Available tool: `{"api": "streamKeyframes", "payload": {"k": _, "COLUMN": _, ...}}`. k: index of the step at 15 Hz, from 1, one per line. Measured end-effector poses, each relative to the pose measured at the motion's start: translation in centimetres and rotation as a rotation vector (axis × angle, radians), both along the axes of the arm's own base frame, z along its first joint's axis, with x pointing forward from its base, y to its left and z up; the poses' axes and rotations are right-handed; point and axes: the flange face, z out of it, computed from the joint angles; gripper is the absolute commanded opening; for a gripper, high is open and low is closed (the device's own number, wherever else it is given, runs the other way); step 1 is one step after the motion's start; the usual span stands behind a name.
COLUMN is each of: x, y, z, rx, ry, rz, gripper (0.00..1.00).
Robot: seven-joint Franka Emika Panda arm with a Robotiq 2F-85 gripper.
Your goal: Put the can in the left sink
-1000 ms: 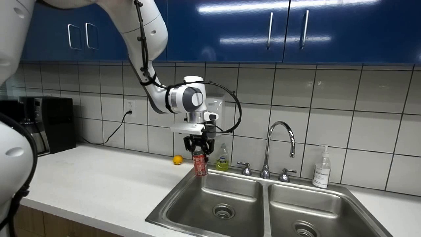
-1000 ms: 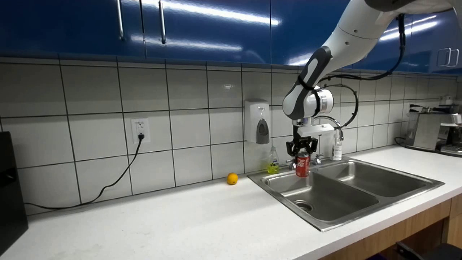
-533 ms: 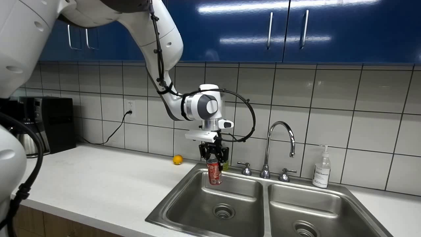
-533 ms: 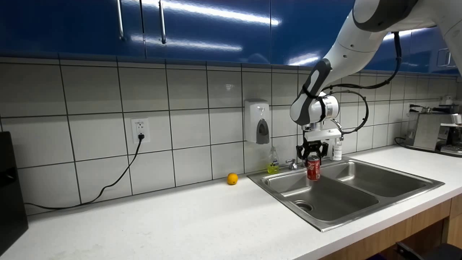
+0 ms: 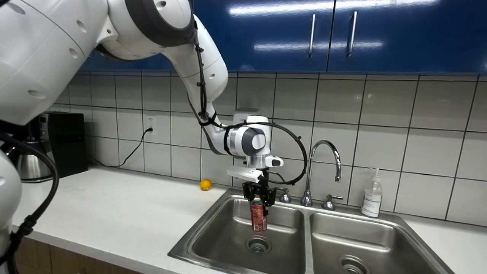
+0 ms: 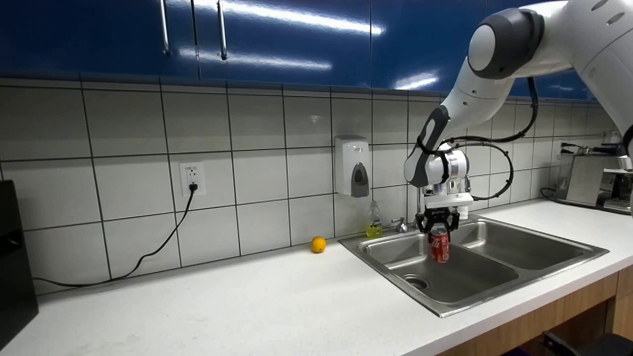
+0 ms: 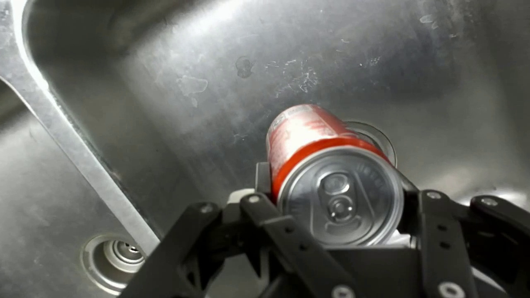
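Observation:
The red can (image 5: 258,220) with a silvery top is held upright over the left sink (image 5: 218,243). It also shows in an exterior view (image 6: 439,249). My gripper (image 5: 259,207) is shut on the can near its top, with a finger on each side. In the wrist view, the gripper (image 7: 335,182) holds the can (image 7: 341,198) with its lid toward the camera. The can partly hides the left drain (image 7: 385,142) there. I cannot tell how far the can's bottom is from the basin floor.
The right basin (image 5: 354,243) lies beyond the steel divider (image 5: 309,243). The faucet (image 5: 308,175) and its handles stand behind. A soap pump bottle (image 5: 372,198) is at the back right. A dish soap bottle (image 6: 374,222) and an orange fruit (image 6: 318,244) are at the back left.
My gripper has carried the can from the sink's back left corner forward, to the right and down, over the left sink. It has stayed shut on the can.

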Motion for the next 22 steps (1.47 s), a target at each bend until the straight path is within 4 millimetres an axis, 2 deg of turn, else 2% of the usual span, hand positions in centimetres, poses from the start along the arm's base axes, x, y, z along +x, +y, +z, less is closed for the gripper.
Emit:
{"api": "streamKeyframes", "payload": {"k": 5, "x": 0.4, "y": -1.4, "z": -4.6, "rx": 0.019, "ry": 0.039, "rz": -0.038, "gripper": 0.38}}
{"api": "streamKeyframes", "payload": {"k": 12, "x": 0.7, "y": -1.9, "z": -10.4, "rx": 0.037, "ry": 0.086, "rz": -0.06, "gripper": 0.38}}
{"api": "streamKeyframes", "payload": {"k": 15, "x": 0.8, "y": -2.2, "z": -11.8, "rx": 0.037, "ry": 0.097, "rz": -0.062, "gripper": 0.38}}
{"api": "streamKeyframes", "payload": {"k": 22, "x": 0.9, "y": -2.8, "z": -13.1, "rx": 0.039, "ry": 0.11, "rz": -0.067, "gripper": 0.38}}
